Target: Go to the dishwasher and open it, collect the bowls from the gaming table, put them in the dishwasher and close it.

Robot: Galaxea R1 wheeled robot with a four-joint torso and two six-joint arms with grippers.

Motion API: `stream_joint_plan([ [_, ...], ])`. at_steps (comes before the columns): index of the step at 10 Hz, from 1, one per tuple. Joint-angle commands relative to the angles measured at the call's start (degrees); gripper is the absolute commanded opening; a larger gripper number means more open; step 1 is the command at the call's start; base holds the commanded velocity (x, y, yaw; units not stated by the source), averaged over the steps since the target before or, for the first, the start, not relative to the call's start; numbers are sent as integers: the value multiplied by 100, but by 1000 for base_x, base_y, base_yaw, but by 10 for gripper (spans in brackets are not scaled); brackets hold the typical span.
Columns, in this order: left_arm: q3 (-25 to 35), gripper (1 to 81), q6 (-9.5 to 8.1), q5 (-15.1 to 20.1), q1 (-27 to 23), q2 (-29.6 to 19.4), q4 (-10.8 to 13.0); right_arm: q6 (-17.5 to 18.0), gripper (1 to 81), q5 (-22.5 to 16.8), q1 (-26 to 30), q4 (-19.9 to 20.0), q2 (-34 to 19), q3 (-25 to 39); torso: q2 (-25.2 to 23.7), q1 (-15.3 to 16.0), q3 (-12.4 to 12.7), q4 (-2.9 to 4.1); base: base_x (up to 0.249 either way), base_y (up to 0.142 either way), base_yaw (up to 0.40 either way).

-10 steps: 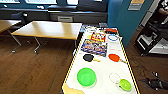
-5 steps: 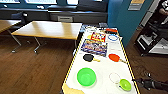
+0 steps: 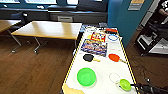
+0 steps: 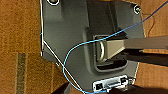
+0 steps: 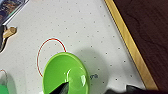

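Observation:
The gaming table (image 3: 126, 62) has a white top with yellow edges and stretches away in front of me. A bright green bowl (image 3: 86, 77) sits on its near end. A smaller yellow-green bowl (image 3: 125, 84) (image 5: 66, 75) stands near the right edge, beside a red circle printed on the top. My right gripper (image 3: 132, 86) (image 5: 97, 89) reaches in from the lower right, at this bowl's rim. It is open, with one fingertip (image 5: 62, 88) over the bowl's inside and the other outside it. The dishwasher is out of view.
A black paddle (image 3: 88, 57), a red paddle (image 3: 114, 57), colourful game boxes (image 3: 94, 47) and a blue-rimmed plate (image 3: 113, 37) lie further along the table. Wooden tables (image 3: 47, 29) stand to the left on wood floor. A dark cart (image 3: 152, 37) stands to the right.

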Motion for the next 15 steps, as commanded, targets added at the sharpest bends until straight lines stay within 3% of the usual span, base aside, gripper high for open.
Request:
stream_joint_plan([
  [1, 29, 811, -4, 340, 18, -111, -5, 9, 811, -30, 526, 53, -202, 0, 0, 0, 0, 0, 0, 0, 0],
  [6, 28, 811, -47, 331, 27, -137, -5, 140, 811, 31, 492, 53, 229, -211, 0, 0, 0, 0, 0, 0, 0],
  [9, 29, 811, -56, 331, 27, -137, -5, 176, 811, 286, 254, 53, 414, -395, 0, 0, 0, 0, 0, 0, 0],
  [10, 20, 811, -56, 331, 27, -137, -5, 193, 10, 400, 123, 53, 475, -457, 0, 0, 0, 0, 0, 0, 0],
  [12, 28, 811, -56, 330, 27, -146, -5, 501, 10, 409, 87, 36, 309, -387, 0, 0, -2, 0, 0, 0, 0],
  [13, 28, 811, -56, 322, 27, -146, 3, 509, 10, 348, 305, 45, -41, -55, 0, 0, -2, 0, 0, 0, 0],
  [14, 29, 811, -56, 322, 27, -137, 12, 509, 10, 95, 648, 36, -515, 384, 0, 0, -2, 0, 0, 0, 0],
  [15, 29, 811, -56, 322, 10, -128, 13, 509, 10, -510, 1156, 10, -1016, 903, 0, 0, -2, 0, 0, 0, 0],
])
